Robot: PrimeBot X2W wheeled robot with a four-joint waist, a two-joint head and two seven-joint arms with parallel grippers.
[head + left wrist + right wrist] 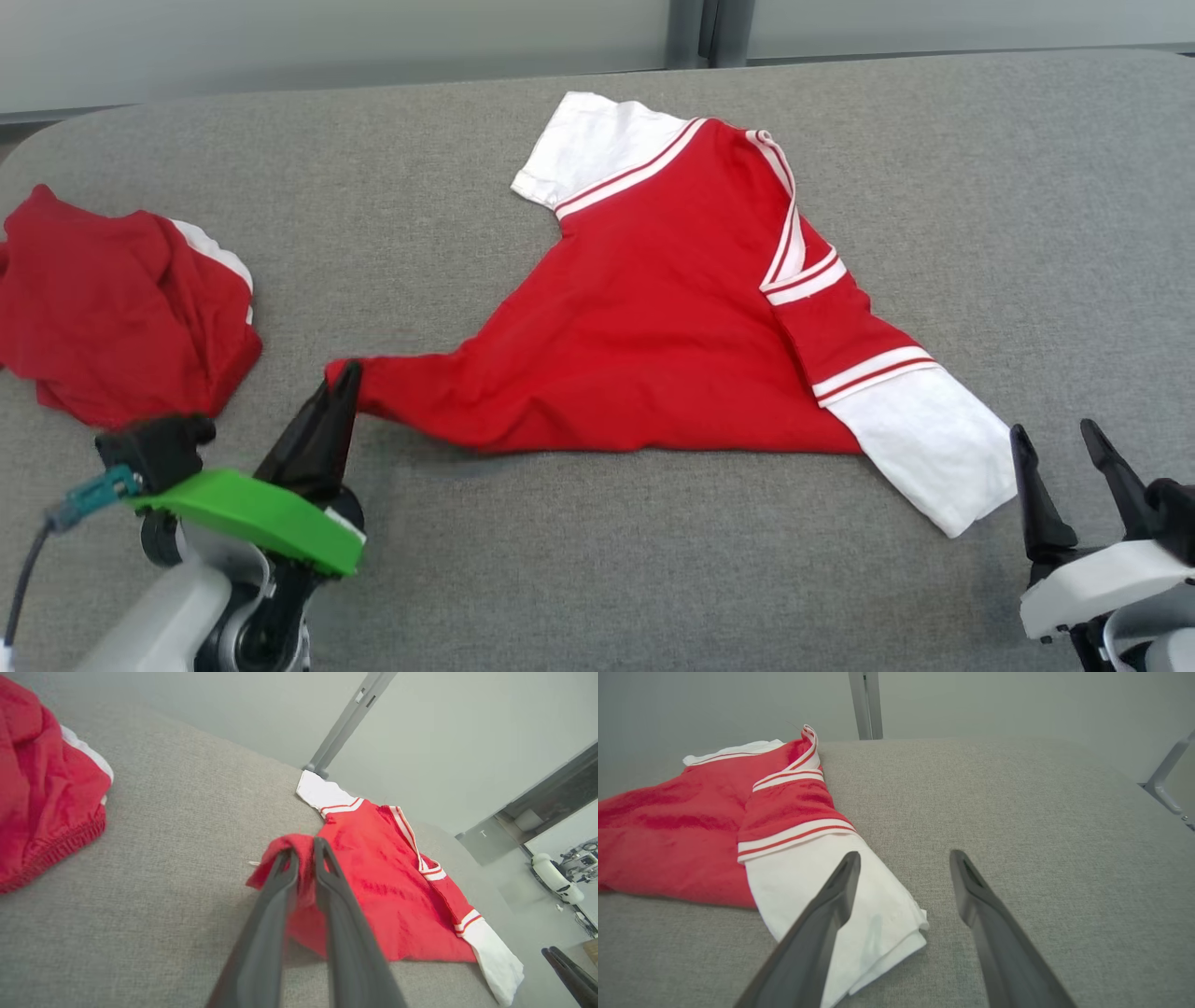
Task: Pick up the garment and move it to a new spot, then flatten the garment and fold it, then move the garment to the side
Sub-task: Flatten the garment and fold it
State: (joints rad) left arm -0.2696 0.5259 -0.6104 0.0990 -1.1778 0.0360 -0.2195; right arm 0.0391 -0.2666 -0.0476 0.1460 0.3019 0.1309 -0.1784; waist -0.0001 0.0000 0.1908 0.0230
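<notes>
Beneath everything, looking down at a grey fabric surface point(980, 187), rounding off at its far left corner and running back to a pale wall point(373, 37). Near the middle of it, finding the garment point(653, 327), a red top with white sleeves and red-and-white striped trim, lying mostly flat yet tapering to a drawn-out point at its near left corner. Noting the far sleeve point(588, 140) pointing toward the back edge and the near sleeve point(934, 448) angling down toward the near right. Well apart on the left, seeing a crumpled red cloth point(112, 308) with a white band, sitting in a heap. Just in front of that heap, catching a green cover point(252, 518) riding on the left wrist. At the garment's tapered corner, watching the left fingers point(329, 415) pressing almost together and pinching the red fabric; from the left wrist view, seeing that corner draping over the fingertips with cloth caught between them. At the near right, finding the right fingers point(1034, 495) standing spread wide, gripping nothing, just beside the end of the near sleeve and not touching it in the head view. From the right wrist view, seeing one finger crossing in front of the sleeve's folded cuff and the other hanging over bare surface.
</notes>
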